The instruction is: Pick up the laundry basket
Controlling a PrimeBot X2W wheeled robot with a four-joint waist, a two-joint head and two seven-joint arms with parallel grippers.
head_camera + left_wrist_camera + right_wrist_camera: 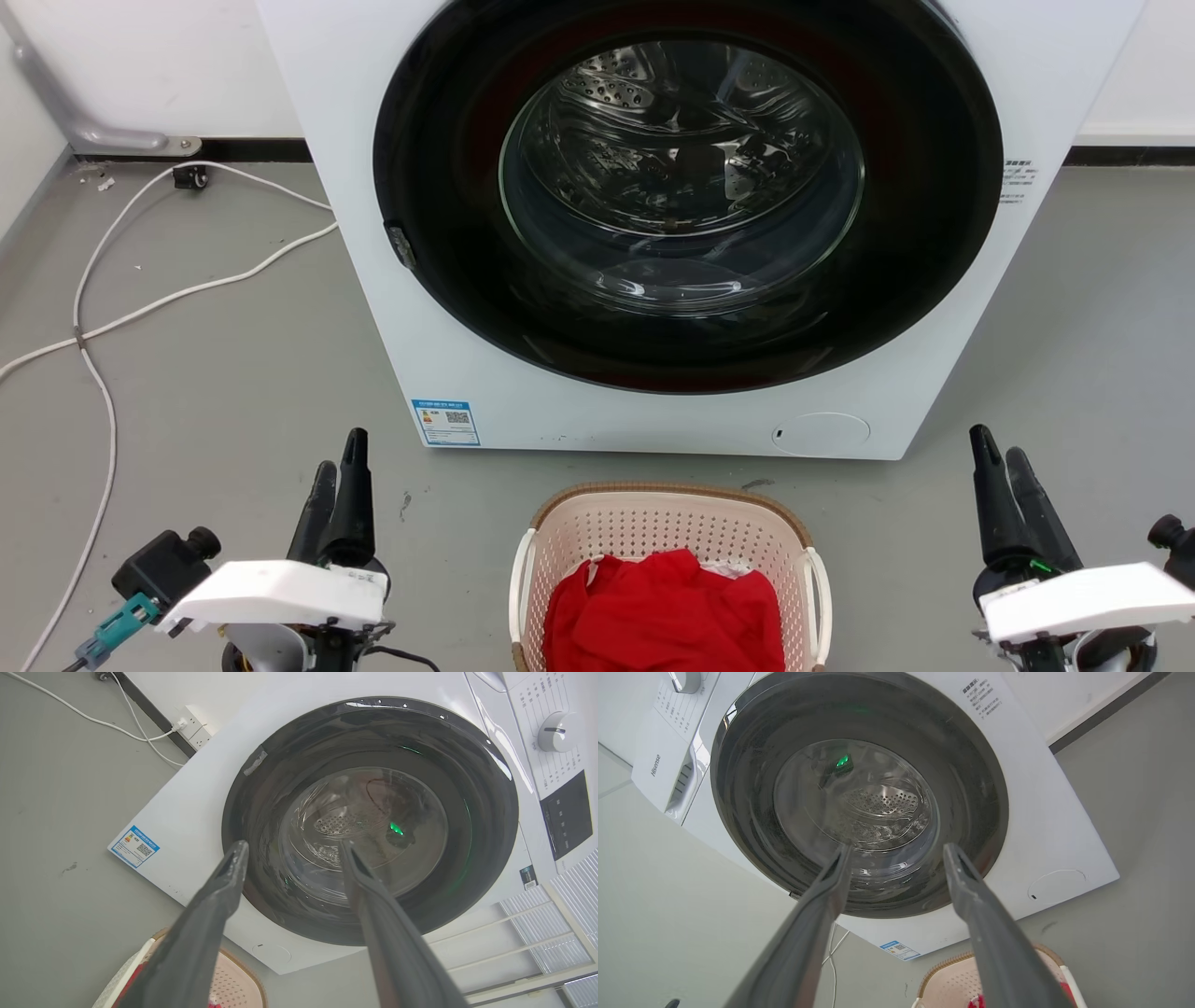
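Head view, bottom centre: rounded cream-pink perforated plastic laundry basket (658, 525) with brown woven-look rim, on the grey floor (233, 373). White loop handles at its left and right sides. Crumpled red cloth (667, 607) lies inside, filling the near part.

Directly above the basket in frame: white front-loading washing machine (579, 411), near but apart from the basket rim. Its large round dark-framed glass door (686, 187) is closed and the steel drum is visible through it. Small blue label (445, 422) at the machine's lower left corner.

Left gripper (341, 453), lower left of frame: 2 long dark fingers pointing up-frame, well left of the basket, not touching it. Left wrist view: jaws spread, with the washer door seen through the gap.

Right gripper (997, 443), lower right of frame: fingers pointing up-frame, well right of the basket, not touching it. Right wrist view: jaws likewise spread.

Thin white cable (103, 317) trails across the floor at left of frame.
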